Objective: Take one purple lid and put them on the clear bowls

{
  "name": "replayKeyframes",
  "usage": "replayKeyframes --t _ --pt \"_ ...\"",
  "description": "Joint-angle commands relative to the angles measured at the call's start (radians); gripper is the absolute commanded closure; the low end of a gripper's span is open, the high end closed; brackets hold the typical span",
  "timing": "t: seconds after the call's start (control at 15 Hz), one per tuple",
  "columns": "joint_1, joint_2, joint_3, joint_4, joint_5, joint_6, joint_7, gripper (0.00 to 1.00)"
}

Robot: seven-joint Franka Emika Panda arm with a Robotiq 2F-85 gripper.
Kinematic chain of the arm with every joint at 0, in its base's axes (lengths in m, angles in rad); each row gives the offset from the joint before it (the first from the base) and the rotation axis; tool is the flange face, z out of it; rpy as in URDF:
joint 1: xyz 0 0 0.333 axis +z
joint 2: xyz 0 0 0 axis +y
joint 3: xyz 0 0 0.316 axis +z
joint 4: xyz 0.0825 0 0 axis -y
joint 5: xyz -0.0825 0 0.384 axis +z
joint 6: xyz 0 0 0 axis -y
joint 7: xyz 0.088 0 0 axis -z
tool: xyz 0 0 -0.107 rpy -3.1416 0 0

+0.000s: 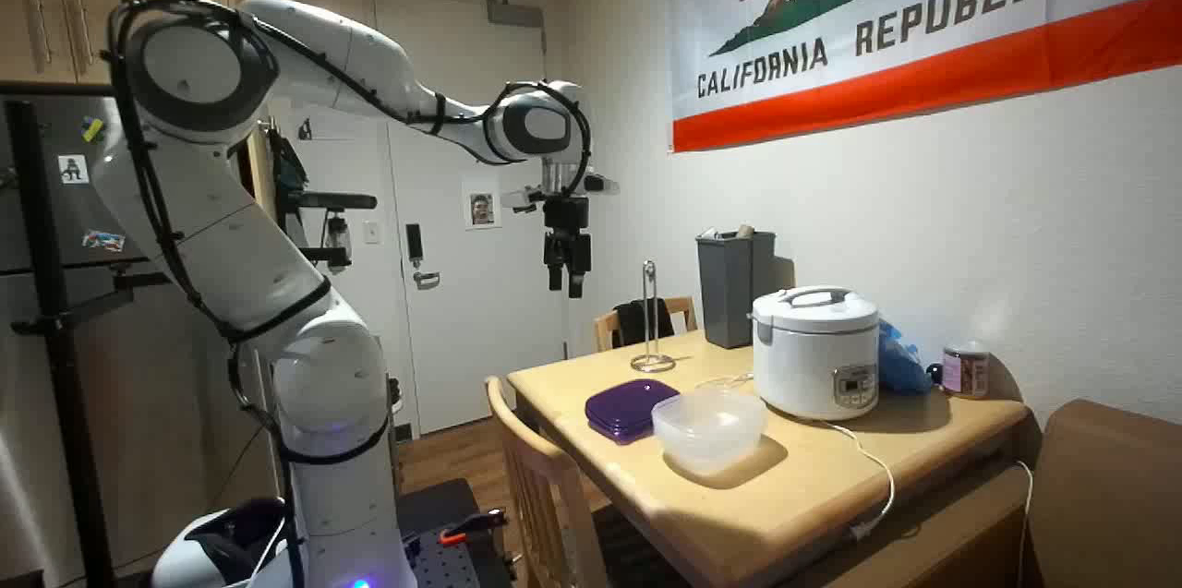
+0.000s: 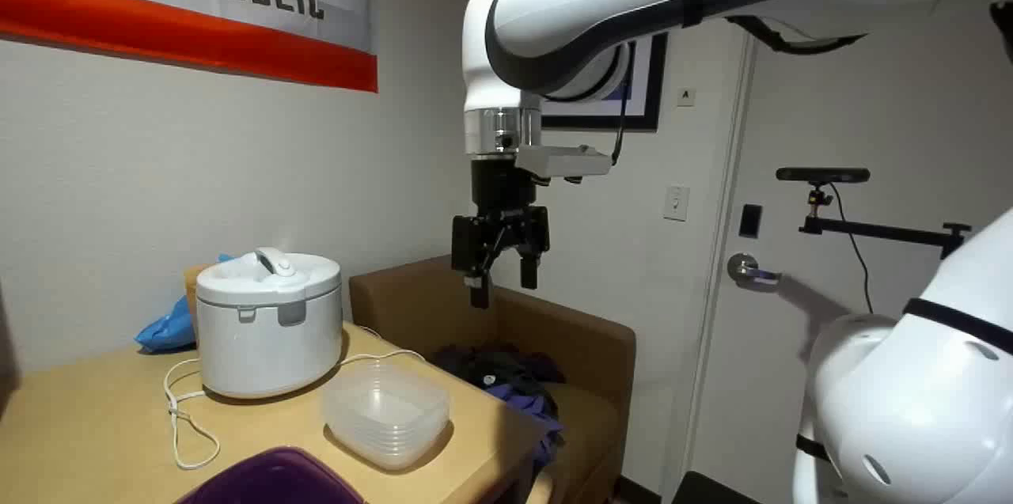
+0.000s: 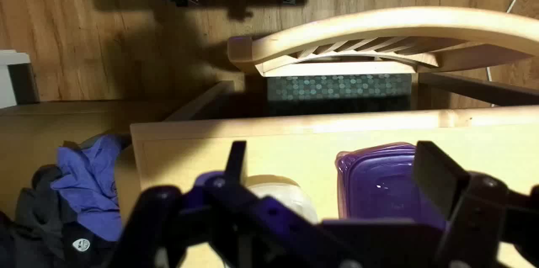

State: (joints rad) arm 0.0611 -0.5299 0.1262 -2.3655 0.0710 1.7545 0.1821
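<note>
A stack of purple lids [image 1: 633, 408] lies flat on the table, beside the nested clear bowls [image 1: 709, 436]. The lids [image 2: 273, 480] are cut off by the bottom edge in an exterior view, where the clear bowls [image 2: 386, 413] show whole. High above the table, my gripper [image 1: 565, 285] points downward; the gripper [image 2: 504, 289] has its fingers apart and nothing between them. Seen from the wrist, the purple lid [image 3: 383, 188] is partly covered by the right-hand finger, and the clear bowls [image 3: 290, 198] are mostly hidden behind the left-hand one. Neither is touched.
A white rice cooker [image 1: 813, 357] stands right by the bowls, its white cord [image 2: 190, 441] trailing over the table [image 2: 95, 425]. Toward the back are a metal paper-towel stand [image 1: 650, 320] and a grey bin [image 1: 734, 288]. A wooden chair [image 3: 379, 19] sits against the table's edge.
</note>
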Motion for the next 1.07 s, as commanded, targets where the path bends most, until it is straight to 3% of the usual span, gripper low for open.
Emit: replayKeyframes --t 0.0,0.4,1.0 --pt "0.002 0.001 -0.002 0.002 -0.001 -0.002 0.001 0.00" --pt "0.014 0.051 0.003 0.046 -0.004 0.005 -0.031 0.00" --pt "0.114 0.245 0.080 0.255 -0.115 -0.050 -0.223 0.00"
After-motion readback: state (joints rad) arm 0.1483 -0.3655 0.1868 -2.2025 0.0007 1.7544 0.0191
